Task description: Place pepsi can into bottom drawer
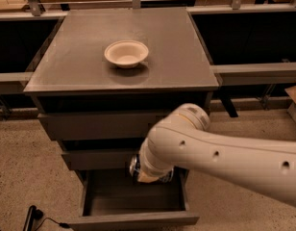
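Note:
The pepsi can, dark blue with a silver end, sits at the tip of my white arm, mostly hidden behind the wrist. My gripper is shut on it and holds it over the back of the open bottom drawer, just below the front of the middle drawer. The bottom drawer is pulled out and its dark inside shows nothing in it. The top drawer is partly open.
A cream bowl stands on the grey cabinet top. My arm crosses in from the right in front of the cabinet. A black cable and plug lie on the floor at the lower left. Dark shelving flanks the cabinet.

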Motion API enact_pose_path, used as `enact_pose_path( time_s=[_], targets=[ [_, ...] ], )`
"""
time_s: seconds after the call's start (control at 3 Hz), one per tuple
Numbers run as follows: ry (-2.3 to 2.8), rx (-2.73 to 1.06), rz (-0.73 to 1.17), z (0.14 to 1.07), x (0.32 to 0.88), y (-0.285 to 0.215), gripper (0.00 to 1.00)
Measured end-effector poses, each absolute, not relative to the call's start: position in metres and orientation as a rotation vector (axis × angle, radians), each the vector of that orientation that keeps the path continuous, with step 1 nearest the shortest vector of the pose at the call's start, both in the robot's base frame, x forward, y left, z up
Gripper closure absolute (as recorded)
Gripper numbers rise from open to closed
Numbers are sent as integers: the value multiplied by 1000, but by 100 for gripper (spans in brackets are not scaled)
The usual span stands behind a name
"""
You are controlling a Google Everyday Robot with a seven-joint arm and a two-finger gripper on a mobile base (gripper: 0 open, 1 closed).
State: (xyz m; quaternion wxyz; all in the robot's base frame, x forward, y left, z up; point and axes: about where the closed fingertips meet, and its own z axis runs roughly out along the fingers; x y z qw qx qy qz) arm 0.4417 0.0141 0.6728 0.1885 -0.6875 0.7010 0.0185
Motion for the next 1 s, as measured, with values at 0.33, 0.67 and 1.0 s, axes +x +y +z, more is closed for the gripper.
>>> enact_pose_path(
  time_s=[0.33, 0.67, 1.0],
  targets=[
    [1964, -1900, 135, 595, 408, -33, 100],
    [1974, -1774, 139, 589, 415, -51, 100],
    [1974, -1774, 135, 591, 415, -51, 100]
  ],
)
